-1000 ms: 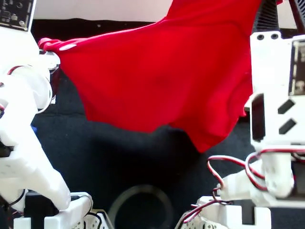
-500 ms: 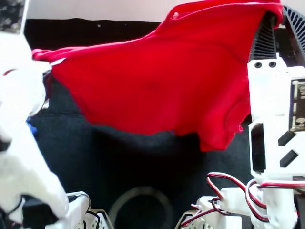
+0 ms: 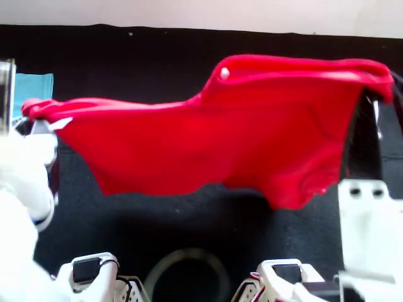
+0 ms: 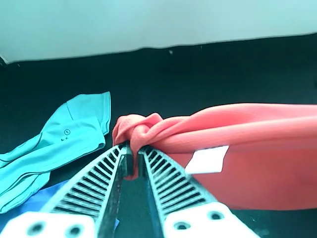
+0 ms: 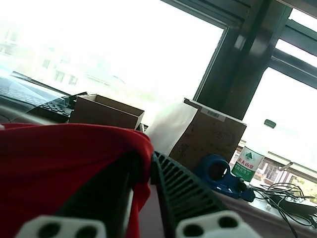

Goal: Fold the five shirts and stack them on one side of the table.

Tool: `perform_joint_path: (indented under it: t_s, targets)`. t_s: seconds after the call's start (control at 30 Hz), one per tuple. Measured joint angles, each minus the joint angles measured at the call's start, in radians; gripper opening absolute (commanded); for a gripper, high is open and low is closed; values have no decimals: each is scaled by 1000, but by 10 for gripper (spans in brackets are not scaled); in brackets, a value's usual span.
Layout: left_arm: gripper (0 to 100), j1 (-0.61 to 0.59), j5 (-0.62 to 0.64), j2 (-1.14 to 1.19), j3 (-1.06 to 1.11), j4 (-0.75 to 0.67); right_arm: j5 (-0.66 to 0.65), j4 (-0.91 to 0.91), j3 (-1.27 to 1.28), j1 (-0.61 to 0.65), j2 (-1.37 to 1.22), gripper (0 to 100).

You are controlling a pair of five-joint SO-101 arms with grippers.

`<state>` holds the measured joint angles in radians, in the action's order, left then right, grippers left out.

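Red shirt [image 3: 239, 138] is hanging stretched and sagging across mid-frame above the black bench [image 3: 189, 44]; I am clamping my left hand [image 4: 132, 151] and right hand [image 5: 147, 161] on its bunched ends.

one red shirt [image 3: 220, 145], one teal shirt [image 4: 59, 144]

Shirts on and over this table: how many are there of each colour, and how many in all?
red shirt, held up over the table: 1
teal shirt, lying on the table: 1
blue cloth, just a sliver showing, perhaps a shirt: 1
Total: 3
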<state>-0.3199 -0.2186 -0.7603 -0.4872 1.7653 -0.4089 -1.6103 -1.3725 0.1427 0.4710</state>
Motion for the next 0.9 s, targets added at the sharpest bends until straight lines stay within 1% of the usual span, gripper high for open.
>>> perform_joint_path:
  t_s: [0.13, 0.27, 0.43, 0.5, 0.67, 0.77, 0.9]
  targets:
    - [9, 0, 0, -71, -2, 0, 0, 21, -11, 0, 48, 6]
    - [9, 0, 0, -75, 5, 0, 0, 34, -6, 2, 54, 6]
    - [9, 0, 0, -44, 51, 0, 0, 34, 141, 2, 48, 6]
    - [9, 0, -2, -8, 109, 0, 0, 35, 218, 2, 34, 6]
    - [9, 0, -2, 144, 255, -5, 0, 106, 417, 2, -68, 6]
    - [9, 0, -2, 241, 284, -55, 0, 184, 545, 2, -137, 6]
    - [9, 0, -2, 370, 279, -170, 0, 350, 689, 2, -238, 6]
